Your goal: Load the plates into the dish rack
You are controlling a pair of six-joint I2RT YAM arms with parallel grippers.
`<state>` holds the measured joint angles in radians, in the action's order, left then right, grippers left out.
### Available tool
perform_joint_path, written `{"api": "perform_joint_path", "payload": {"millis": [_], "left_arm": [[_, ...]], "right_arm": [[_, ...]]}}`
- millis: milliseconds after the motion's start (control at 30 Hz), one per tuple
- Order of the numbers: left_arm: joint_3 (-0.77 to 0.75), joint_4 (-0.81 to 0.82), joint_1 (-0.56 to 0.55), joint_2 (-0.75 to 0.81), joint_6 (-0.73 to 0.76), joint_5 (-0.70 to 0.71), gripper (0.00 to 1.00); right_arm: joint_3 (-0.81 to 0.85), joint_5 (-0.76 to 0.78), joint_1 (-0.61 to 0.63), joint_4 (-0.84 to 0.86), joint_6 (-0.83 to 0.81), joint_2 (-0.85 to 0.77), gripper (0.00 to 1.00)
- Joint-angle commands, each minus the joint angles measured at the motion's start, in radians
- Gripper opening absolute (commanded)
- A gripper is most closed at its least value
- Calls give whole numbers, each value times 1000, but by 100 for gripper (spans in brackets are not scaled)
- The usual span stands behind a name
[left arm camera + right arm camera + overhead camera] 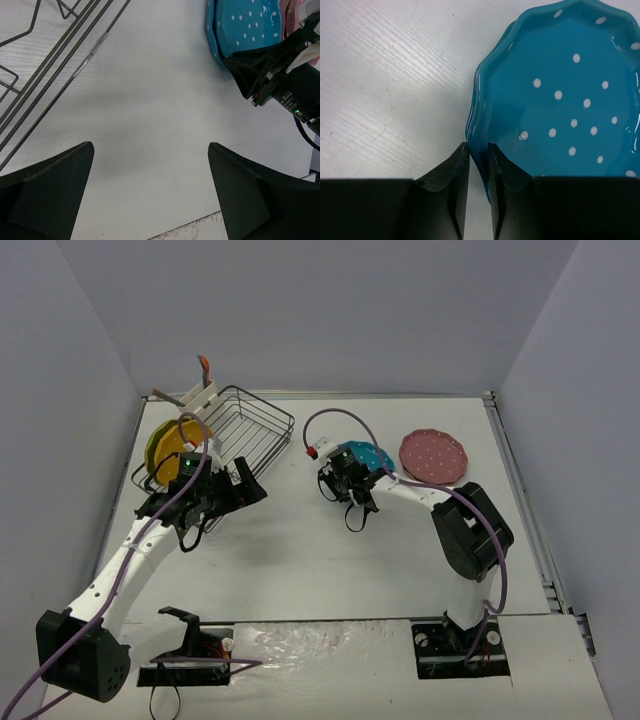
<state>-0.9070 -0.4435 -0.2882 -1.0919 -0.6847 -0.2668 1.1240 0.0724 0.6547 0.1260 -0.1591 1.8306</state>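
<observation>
Pinching the rim of a round, scallop-edged plastic teal blue plate [560,90] with small white dots, the right gripper [478,150] has its two black fingers [455,175] clenched on that edge, one against the dotted face and the other against the underside. The teal blue plate is near the middle of the white bench [300,560], toward its far edge and well apart from the dish rack [245,425]. I cannot tell whether it is lifted clear of the surface. A matching pink plate [433,455] lies flat toward the far right corner of the bench, just beside the teal one, and I cannot tell whether their rims touch. The dish rack, a rectangular dark wire basket, stands by the far left corner with a white utensil caddy [200,395] at its far end. At the rack's left end a yellow-green plate [160,450] stands on edge, with a brighter yellow plate [188,432] upright just beside it. The left gripper [150,145] hovers over bare bench just beside the rack's near right side, its fingers released and spread wide with nothing between them.
</observation>
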Motion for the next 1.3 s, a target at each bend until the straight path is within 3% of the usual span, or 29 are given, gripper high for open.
{"api": "perform_joint_path", "payload": {"millis": [0, 467, 867, 1267], "left_arm": [[-50, 38, -4, -4, 13, 20, 96], [-28, 52, -5, -24, -9, 7, 96], [-14, 72, -6, -37, -21, 0, 96], [-3, 79, -6, -43, -18, 1, 96]], "right_arm": [[57, 124, -6, -52, -27, -107, 0], [29, 129, 53, -101, 5, -194, 0], [-45, 133, 101, -86, 52, -171, 0], [-57, 162, 101, -67, 111, -133, 16]]}}
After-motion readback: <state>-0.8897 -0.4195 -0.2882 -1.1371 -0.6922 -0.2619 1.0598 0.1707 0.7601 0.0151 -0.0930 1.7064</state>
